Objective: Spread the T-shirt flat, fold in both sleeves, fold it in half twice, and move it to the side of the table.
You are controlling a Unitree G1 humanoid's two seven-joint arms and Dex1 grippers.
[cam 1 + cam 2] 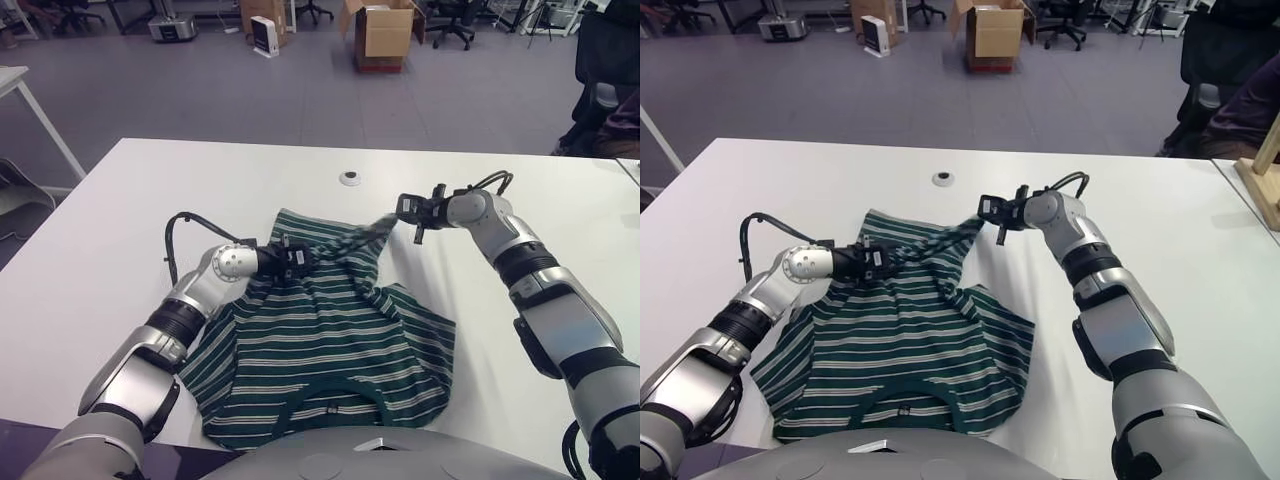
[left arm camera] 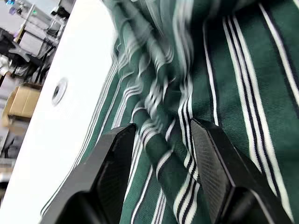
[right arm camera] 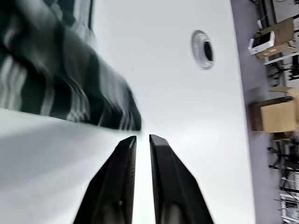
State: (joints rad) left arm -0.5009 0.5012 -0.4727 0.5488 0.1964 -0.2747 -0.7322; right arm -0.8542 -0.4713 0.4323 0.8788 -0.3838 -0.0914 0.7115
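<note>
A green T-shirt (image 1: 330, 340) with white stripes lies rumpled on the white table (image 1: 110, 230), its collar at the near edge. My left gripper (image 1: 300, 257) rests on the shirt's far part. In the left wrist view its fingers (image 2: 117, 154) stand open around a raised ridge of cloth (image 2: 163, 140). That ridge runs up to the shirt's far right corner (image 1: 380, 225). My right gripper (image 1: 403, 208) hovers just past that corner. In the right wrist view the right gripper (image 3: 142, 137) is shut with nothing between its fingers, and the cloth edge (image 3: 93, 102) lies just beyond the tips.
A small round disc (image 1: 350, 178) is set into the table beyond the shirt. Bare tabletop extends to the left and right of the shirt. A cardboard box (image 1: 385, 35) and office chairs stand on the floor past the table's far edge.
</note>
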